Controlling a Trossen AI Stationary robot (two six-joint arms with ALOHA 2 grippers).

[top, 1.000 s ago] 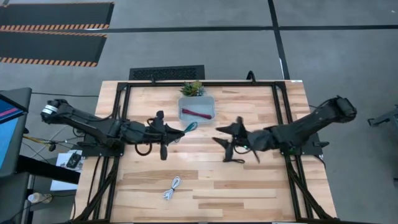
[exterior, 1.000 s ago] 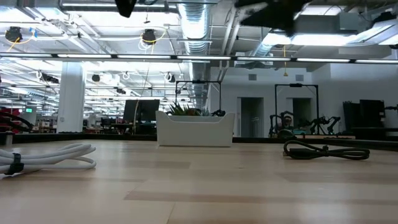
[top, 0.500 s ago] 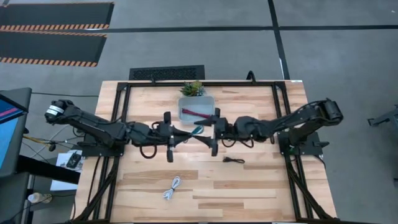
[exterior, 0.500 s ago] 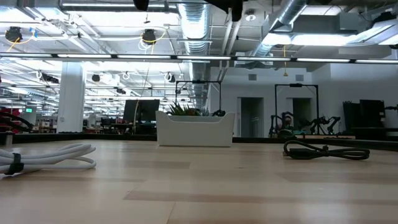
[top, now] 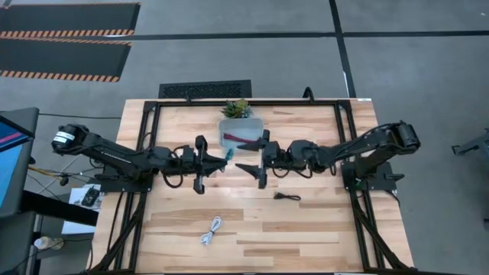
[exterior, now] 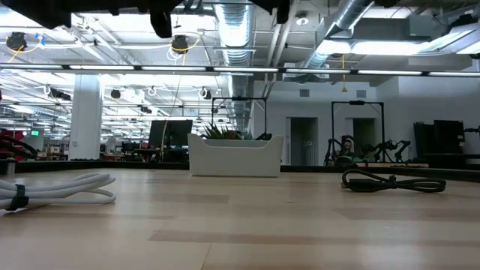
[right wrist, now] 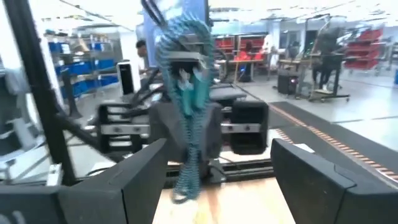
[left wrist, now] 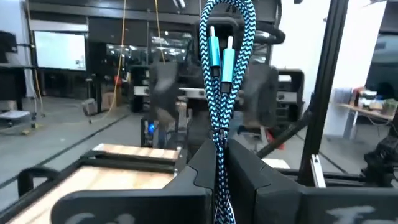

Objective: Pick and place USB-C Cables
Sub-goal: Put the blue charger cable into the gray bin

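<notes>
My left gripper (top: 221,160) is over the table's middle, just near of the clear bin (top: 241,134), and is shut on the teal braided cable (top: 228,155). In the left wrist view the teal cable (left wrist: 222,56) is a folded bundle with both plugs showing. My right gripper (top: 246,158) faces it from the right, open, its fingers short of the bundle (right wrist: 186,112). The maroon cable (top: 243,138) lies in the bin. The black cable (top: 287,197) and the white cable (top: 212,231) lie flat on the table. My left gripper pinches the teal cable between its two fingers (left wrist: 202,177) at the bundle's lower strands (left wrist: 220,168), coming level from the table's left. The looped end (left wrist: 227,12) and the plugs stand out beyond the fingers. The bundle is lifted clear of the table.
A small green potted plant (top: 237,108) stands just beyond the bin's far wall. In the low view the white cable (exterior: 52,191) lies at the left and the black cable (exterior: 394,181) at the right. Black frame rails run along the table's left, right and far sides.
My right gripper has swung from above the black cable toward the table's left, up to my left gripper and the teal cable. My left gripper went a little to the right with the teal cable, then drew back. The black and white cables have stayed put.
</notes>
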